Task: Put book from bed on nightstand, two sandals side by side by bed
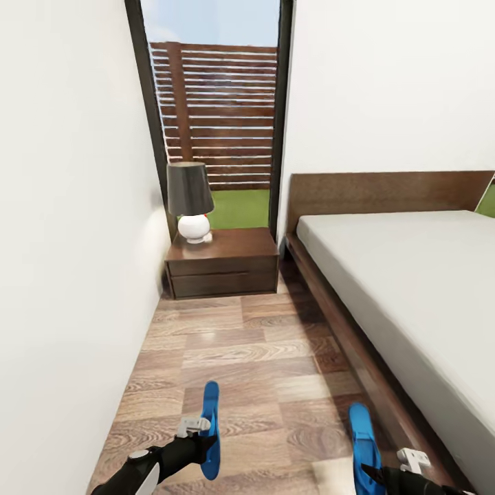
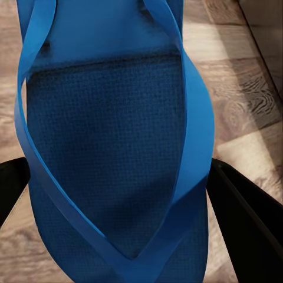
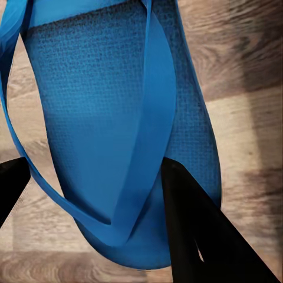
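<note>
Blue flat sandals (image 1: 210,430) (image 1: 362,440) — one clamped in each arm's fingers — over wood-plank floor (image 1: 268,357).

The left arm (image 1: 148,467) reached in from the lower left, its gripper (image 1: 203,440) clamped on a blue sandal (image 1: 210,430) held on edge. The right gripper (image 1: 375,474) at the lower right was closed on the other sandal (image 1: 363,440), black fingers (image 3: 194,230) pressing its toe end.
</note>
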{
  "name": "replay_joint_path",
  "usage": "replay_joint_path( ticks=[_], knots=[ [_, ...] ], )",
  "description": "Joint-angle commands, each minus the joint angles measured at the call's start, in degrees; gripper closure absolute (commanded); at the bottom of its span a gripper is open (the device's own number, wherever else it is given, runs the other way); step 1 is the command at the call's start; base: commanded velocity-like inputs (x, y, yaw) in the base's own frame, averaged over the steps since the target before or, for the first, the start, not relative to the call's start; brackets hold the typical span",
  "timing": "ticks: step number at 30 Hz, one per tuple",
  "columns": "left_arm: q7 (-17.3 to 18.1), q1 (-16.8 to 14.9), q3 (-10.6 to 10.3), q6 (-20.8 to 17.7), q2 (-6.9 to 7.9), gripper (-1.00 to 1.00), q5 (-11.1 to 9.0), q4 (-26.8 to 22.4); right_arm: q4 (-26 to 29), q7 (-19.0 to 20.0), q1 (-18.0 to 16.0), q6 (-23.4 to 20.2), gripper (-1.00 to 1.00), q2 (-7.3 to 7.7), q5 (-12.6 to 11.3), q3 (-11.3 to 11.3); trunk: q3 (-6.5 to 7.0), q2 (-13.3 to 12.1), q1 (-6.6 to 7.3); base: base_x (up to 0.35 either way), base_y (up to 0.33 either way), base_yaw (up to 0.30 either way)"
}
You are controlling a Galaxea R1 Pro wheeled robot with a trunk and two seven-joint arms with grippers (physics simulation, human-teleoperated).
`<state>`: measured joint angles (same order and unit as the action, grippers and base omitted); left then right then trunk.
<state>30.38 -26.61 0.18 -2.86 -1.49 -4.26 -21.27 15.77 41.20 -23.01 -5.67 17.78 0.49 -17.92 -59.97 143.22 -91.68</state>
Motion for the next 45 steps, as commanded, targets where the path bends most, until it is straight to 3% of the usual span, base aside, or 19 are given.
replay_joint_path(
  ticks=[1, 6, 15, 20, 26, 31, 45],
  knots=[
    [0.2, 0.0, 0.0, -0.3, 0.00, 1.00, -0.4, 0.0, 0.1, 0.4, 0.0, -0.7, 1.00, -0.03, -0.1, -0.4, 0.13, -0.4, 0.23, 0.000, 0.000, 0.040],
    [0.2, 0.0, 0.0, -0.3, -0.08, 1.00, -0.4, 0.0, 0.0, 0.4, 0.0, -0.7, 1.00, -0.03, 0.0, -0.4, 1.03, -2.4, 1.33, 0.000, 0.000, 0.012],
    [0.1, 0.0, 0.0, 2.0, -0.26, 1.00, -0.4, 1.6, -6.4, 0.2, 0.0, -0.6, 1.00, -0.03, 0.1, -0.4, 2.65, -6.0, 3.30, 0.000, 0.000, 0.000],
    [-0.2, 0.0, 0.0, 2.9, -0.38, 1.00, -0.3, 3.0, -6.6, -0.2, 0.0, -0.6, 1.00, -0.03, 0.1, -0.4, 3.55, -8.0, 4.40, 0.000, 0.000, 0.000],
    [-5.4, 0.0, 0.0, 6.4, -0.44, 1.00, -0.4, 4.1, -6.6, -1.9, 0.0, -0.3, 1.00, -0.03, 0.1, -0.4, 4.62, -10.4, 5.72, 0.000, 0.000, 0.000],
    [-5.9, 0.0, 0.0, 6.8, -0.45, 1.00, -0.4, 4.4, -6.7, -1.9, 0.0, 3.2, 1.00, -0.03, 0.0, -0.4, 5.52, -12.4, 6.82, 0.000, 0.000, 0.000],
    [-5.9, 0.0, 0.0, 6.8, -0.45, 1.00, -0.4, 4.4, -6.7, -2.0, 0.0, 3.9, 1.00, -0.03, -0.2, -0.4, 8.07, -18.0, 9.89, 0.000, 0.000, 0.007]
  ],
)
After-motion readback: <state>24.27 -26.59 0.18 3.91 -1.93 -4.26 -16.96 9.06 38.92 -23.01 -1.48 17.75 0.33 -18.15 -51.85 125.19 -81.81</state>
